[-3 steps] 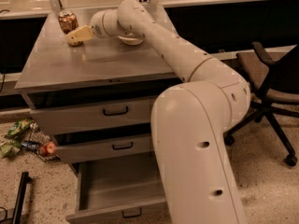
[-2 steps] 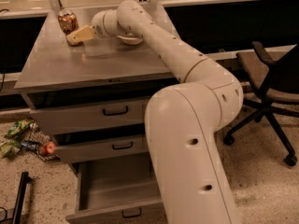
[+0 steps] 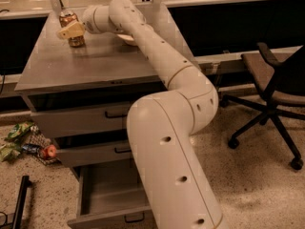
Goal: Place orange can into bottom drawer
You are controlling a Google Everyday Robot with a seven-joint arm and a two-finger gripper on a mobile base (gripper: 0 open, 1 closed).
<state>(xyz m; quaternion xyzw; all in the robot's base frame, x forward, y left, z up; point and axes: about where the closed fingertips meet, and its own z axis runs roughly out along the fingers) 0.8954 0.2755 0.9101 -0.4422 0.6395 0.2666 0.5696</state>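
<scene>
The orange can (image 3: 69, 20) stands upright at the far left of the grey cabinet top (image 3: 95, 63). My gripper (image 3: 71, 31) is right at the can, in front of its middle, and covers part of the label. My cream arm reaches from the lower right across the cabinet. The bottom drawer (image 3: 107, 202) is pulled open below, grey inside, with its black handle (image 3: 134, 218) at the front edge. My arm hides its right part.
A cream bowl (image 3: 125, 38) sits on the cabinet top, mostly behind my arm. The two upper drawers (image 3: 78, 120) are slightly ajar. Snack bags and an apple (image 3: 47, 151) lie on the floor at the left. An office chair (image 3: 271, 80) stands at the right.
My gripper has moved left across the cabinet top, from just right of the can to directly at it. The can stands in the same place.
</scene>
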